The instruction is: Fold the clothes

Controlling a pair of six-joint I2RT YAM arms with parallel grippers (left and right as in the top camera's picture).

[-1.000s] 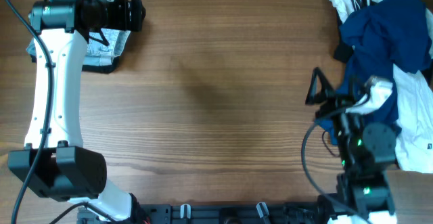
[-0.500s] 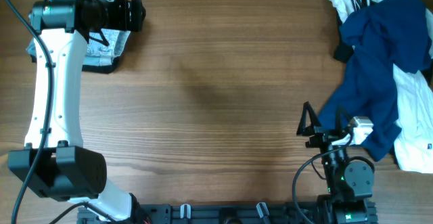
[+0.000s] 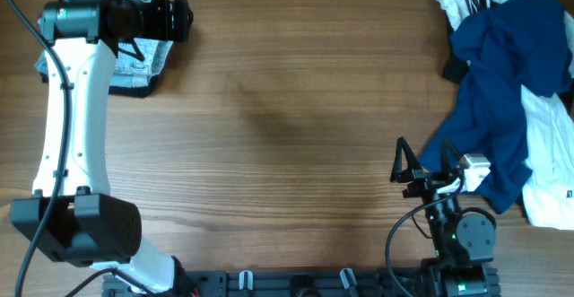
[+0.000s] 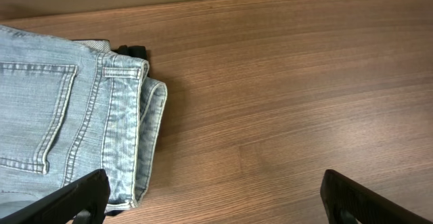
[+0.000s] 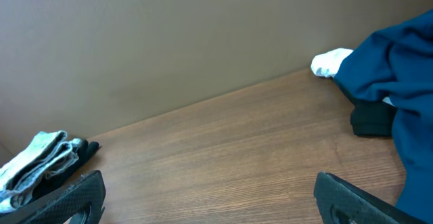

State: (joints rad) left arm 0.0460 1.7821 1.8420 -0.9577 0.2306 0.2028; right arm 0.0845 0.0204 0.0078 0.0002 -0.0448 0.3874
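Observation:
A pile of unfolded clothes lies at the table's right edge: a dark blue garment (image 3: 502, 82) over white ones (image 3: 543, 153), with a black piece (image 3: 455, 69) at its left. The blue garment also shows in the right wrist view (image 5: 399, 95). Folded light-blue jeans (image 3: 148, 64) sit at the far left corner, partly hidden under the left arm; the left wrist view shows them (image 4: 67, 122) from above. My left gripper (image 4: 213, 200) hovers open and empty beside the jeans' edge. My right gripper (image 5: 210, 200) is open and empty, well above the table toward the front edge, left of the pile.
The wooden table (image 3: 287, 135) spreads between the jeans and the pile. A black rail (image 3: 296, 283) runs along the front edge. The left arm (image 3: 67, 126) stretches along the left side. A brown wall (image 5: 169, 34) stands behind the table.
My right arm has drawn back from the blue garment toward the front edge and slightly left, empty. The left arm and jeans have not moved.

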